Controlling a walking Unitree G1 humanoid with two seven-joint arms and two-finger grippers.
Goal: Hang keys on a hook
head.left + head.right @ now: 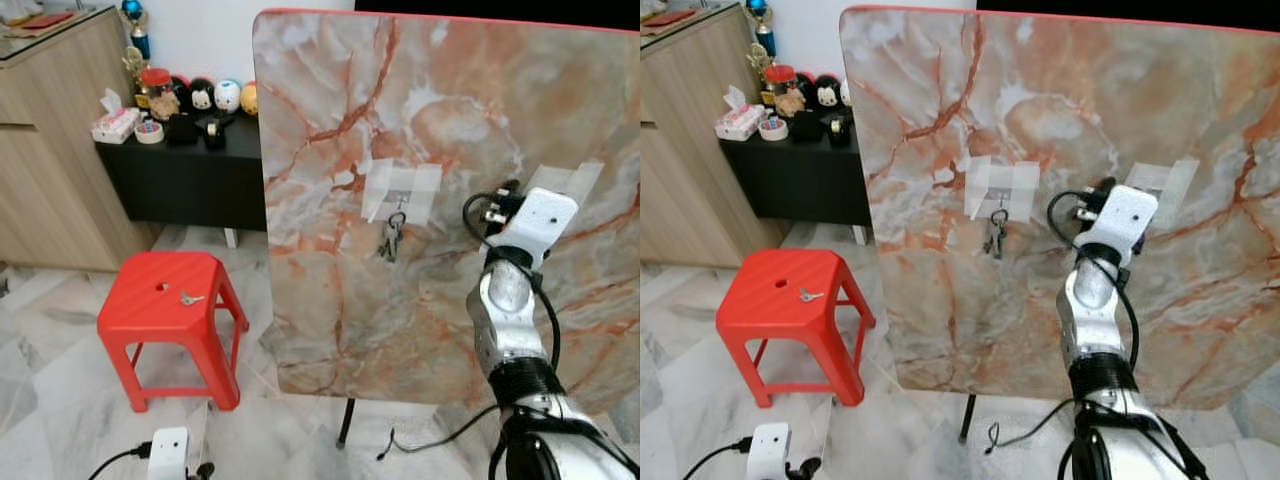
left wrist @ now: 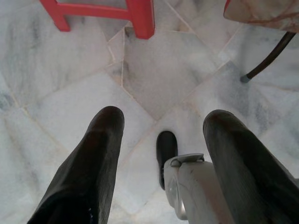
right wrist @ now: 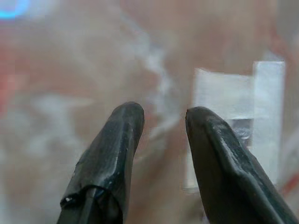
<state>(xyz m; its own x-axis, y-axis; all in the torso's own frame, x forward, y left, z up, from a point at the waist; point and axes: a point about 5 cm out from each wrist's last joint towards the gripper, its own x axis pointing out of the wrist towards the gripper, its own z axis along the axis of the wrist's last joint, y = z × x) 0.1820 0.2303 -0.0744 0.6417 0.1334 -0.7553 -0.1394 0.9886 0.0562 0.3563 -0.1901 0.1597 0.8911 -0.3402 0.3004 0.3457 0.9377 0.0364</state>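
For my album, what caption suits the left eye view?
Keys hang on a taped hook on the marble board.

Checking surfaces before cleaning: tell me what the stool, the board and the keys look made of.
Stool: moulded plastic, glossy uniform red.
Board: marble-look slab with orange veins, possibly printed laminate; cannot tell.
Keys: metal, dull grey, hanging on a hook taped to the board.

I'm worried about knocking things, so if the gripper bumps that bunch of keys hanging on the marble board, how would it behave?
The bunch of keys hangs from a taped hook by its ring, so it would probably swing rather than resist. Its loose keys would likely splay and jangle, not move as one stiff piece. An upward nudge might lift the ring off the hook; the right gripper sits close to the board.
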